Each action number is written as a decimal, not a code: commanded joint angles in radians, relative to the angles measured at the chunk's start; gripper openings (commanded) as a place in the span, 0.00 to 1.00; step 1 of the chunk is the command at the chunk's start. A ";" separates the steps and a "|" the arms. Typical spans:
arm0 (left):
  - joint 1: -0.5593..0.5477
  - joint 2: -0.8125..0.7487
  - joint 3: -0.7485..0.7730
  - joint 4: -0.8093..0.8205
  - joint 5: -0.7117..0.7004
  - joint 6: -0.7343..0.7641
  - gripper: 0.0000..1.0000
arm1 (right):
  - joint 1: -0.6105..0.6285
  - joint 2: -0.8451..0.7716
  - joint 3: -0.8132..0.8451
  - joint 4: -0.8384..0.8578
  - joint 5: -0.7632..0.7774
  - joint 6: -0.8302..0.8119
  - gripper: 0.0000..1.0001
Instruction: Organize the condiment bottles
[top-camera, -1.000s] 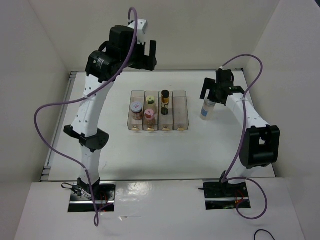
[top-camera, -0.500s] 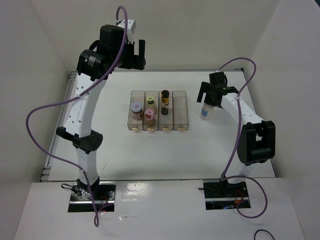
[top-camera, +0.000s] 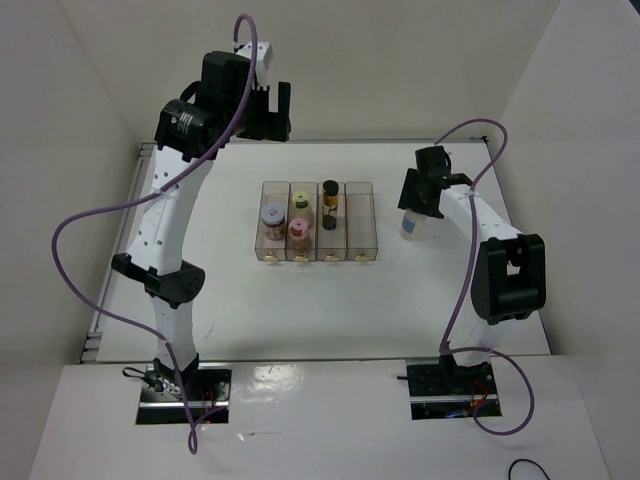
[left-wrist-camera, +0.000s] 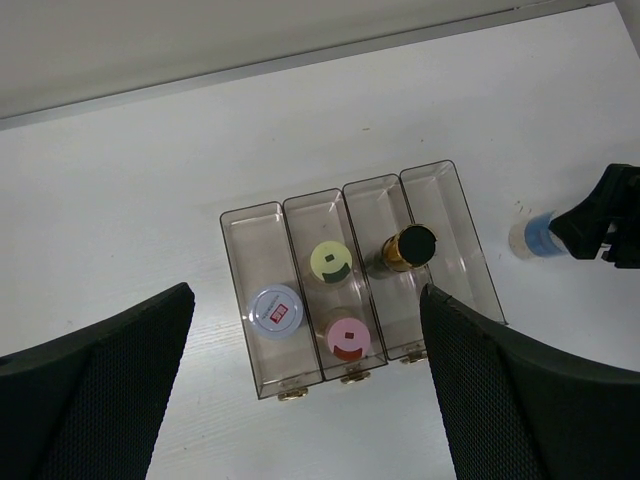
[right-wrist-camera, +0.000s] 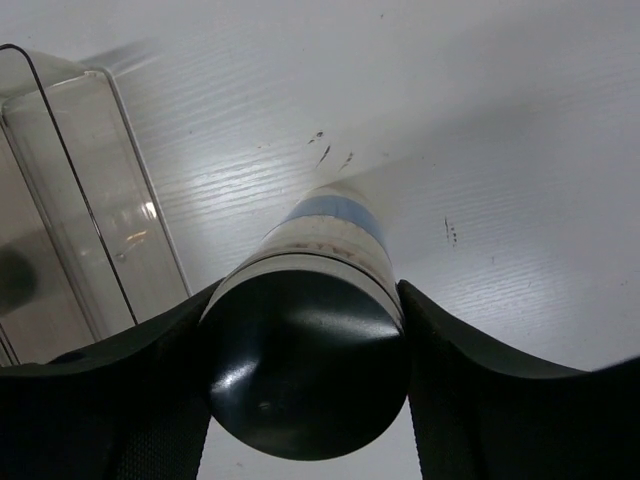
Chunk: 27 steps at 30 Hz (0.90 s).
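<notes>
My right gripper (top-camera: 420, 196) (right-wrist-camera: 305, 292) is shut on the black-capped clear bottle with a blue label (top-camera: 411, 227) (right-wrist-camera: 336, 226), which stands upright on the table right of the rack. Both pads press its cap. In the rack stand the grey-lidded jar (top-camera: 272, 214) (left-wrist-camera: 275, 309), the yellow-green-lidded jar (top-camera: 299, 203) (left-wrist-camera: 332, 263), the pink-lidded jar (top-camera: 298, 228) (left-wrist-camera: 348, 336) and the slim dark gold-banded bottle (top-camera: 329, 190) (left-wrist-camera: 408, 246). High above the rack's far left, my left gripper (top-camera: 270, 108) (left-wrist-camera: 306, 295) hangs open and holds nothing.
The clear four-compartment rack (top-camera: 360, 226) (left-wrist-camera: 448, 222) (right-wrist-camera: 90, 200) sits mid-table; its rightmost compartment has nothing in it. White walls close in the table at the back and both sides.
My right gripper has lowered around the blue-label bottle and shut on its cap. The left arm swung to the left, then held still.
</notes>
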<state>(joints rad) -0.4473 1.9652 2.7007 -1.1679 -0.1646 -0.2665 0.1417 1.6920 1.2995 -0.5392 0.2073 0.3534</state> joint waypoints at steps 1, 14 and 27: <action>0.015 -0.055 -0.011 0.014 -0.024 -0.011 0.99 | 0.006 0.003 -0.006 0.016 0.014 0.007 0.67; 0.027 -0.055 -0.031 0.014 -0.070 -0.011 0.99 | 0.006 -0.066 0.110 -0.073 0.044 -0.020 0.29; 0.378 -0.080 -0.260 0.034 0.091 -0.102 0.99 | 0.146 -0.052 0.406 -0.119 -0.037 -0.096 0.29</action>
<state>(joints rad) -0.0978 1.9427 2.4950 -1.1591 -0.1390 -0.3473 0.2501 1.6703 1.6440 -0.6659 0.1829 0.2768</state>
